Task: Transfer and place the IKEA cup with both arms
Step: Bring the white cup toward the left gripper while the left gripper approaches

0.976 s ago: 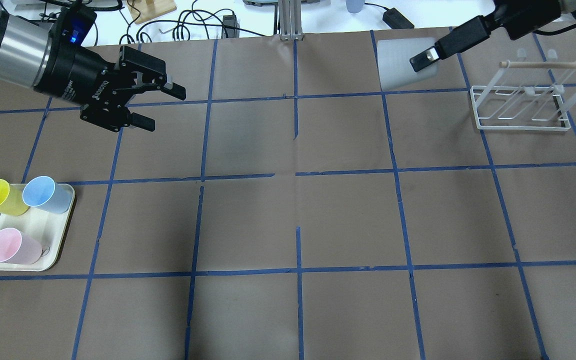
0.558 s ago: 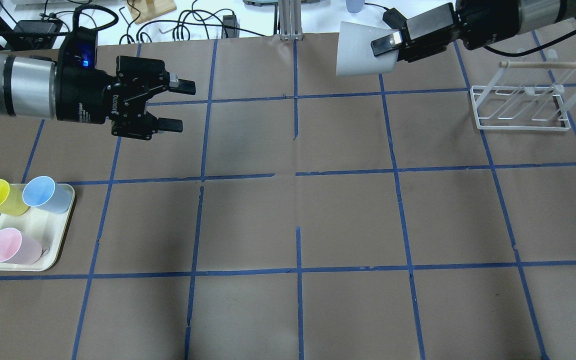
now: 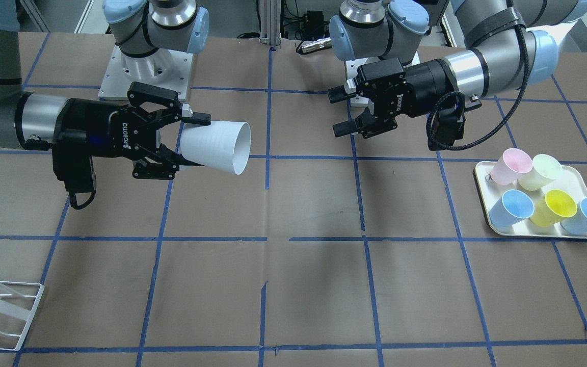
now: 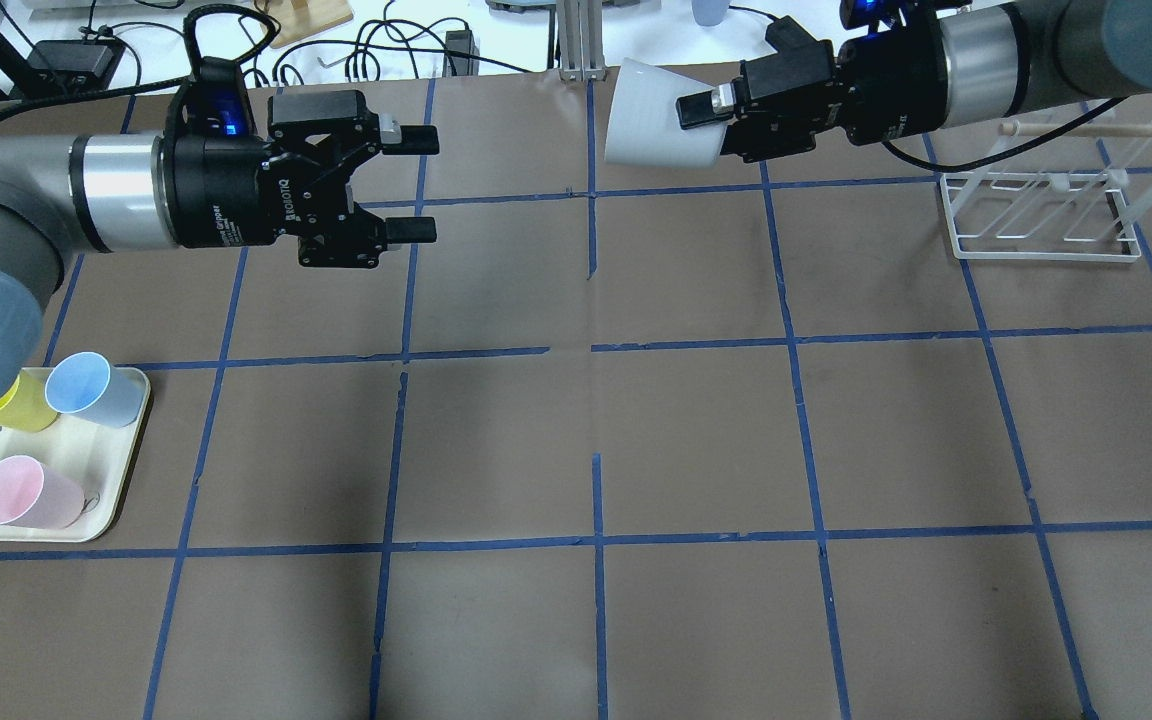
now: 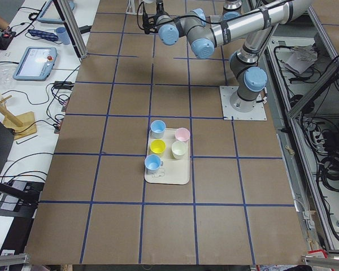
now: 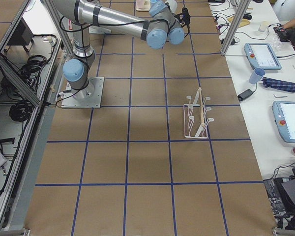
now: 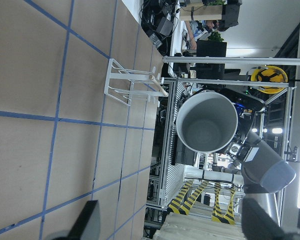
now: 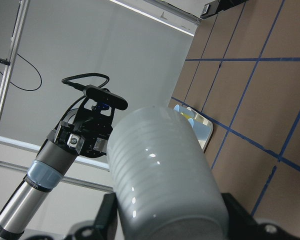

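IKEA cup [image 4: 651, 120]: plain light grey, tapered, faintly ribbed, no handle; held sideways off the table, upper centre of overhead frame, mouth facing left gripper [image 4: 424, 186] | right gripper [image 4: 708, 125]: clamped on cup's narrow end | left gripper: jaws wide apart, empty, upper left.

Even, bright light from above leaves only soft, faint shadows on the brown desk [image 4: 696, 440], small glints on the IKEA cup [image 8: 160, 190], and the fingers [image 7: 87, 225] of the left tool [image 7: 172, 222] blurred, out of focus near the wrist lens.
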`<state>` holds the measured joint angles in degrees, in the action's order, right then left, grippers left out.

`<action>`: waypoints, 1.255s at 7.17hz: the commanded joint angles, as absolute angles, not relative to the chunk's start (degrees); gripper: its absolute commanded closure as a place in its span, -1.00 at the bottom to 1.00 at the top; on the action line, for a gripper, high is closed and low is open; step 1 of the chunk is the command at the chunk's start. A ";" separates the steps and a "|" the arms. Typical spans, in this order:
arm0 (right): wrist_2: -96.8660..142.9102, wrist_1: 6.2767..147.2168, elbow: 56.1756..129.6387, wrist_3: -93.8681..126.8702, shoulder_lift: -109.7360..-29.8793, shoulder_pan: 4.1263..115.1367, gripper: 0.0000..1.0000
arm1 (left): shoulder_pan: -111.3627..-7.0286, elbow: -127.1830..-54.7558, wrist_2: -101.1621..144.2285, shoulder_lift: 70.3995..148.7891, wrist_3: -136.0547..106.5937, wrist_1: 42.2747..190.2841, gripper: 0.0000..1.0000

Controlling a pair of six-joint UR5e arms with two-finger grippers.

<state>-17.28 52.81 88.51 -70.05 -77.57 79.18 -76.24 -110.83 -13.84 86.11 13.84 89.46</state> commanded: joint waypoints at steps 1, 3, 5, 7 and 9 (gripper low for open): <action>-16.35 52.82 88.59 -70.13 -74.99 81.02 0.84 | -77.69 -110.39 -10.99 88.23 13.36 83.54 -1.00; -15.30 52.56 88.59 -69.61 -74.79 82.44 0.84 | -81.28 -107.43 -11.33 92.09 2.01 72.05 -1.00; -13.36 52.47 88.59 -69.35 -74.45 86.03 0.83 | -84.28 -106.35 -11.69 96.49 -2.72 62.44 -1.00; -13.45 52.47 88.68 -67.94 -74.79 86.66 0.82 | -85.25 -105.65 -11.86 98.00 -8.21 58.80 -1.00; -13.36 52.47 88.68 -67.85 -74.44 87.01 0.79 | -85.69 -105.12 -11.78 98.00 -12.03 57.74 -1.00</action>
<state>-13.43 52.47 88.67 -67.97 -74.55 86.82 -85.40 -105.37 -11.79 97.94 -9.88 58.29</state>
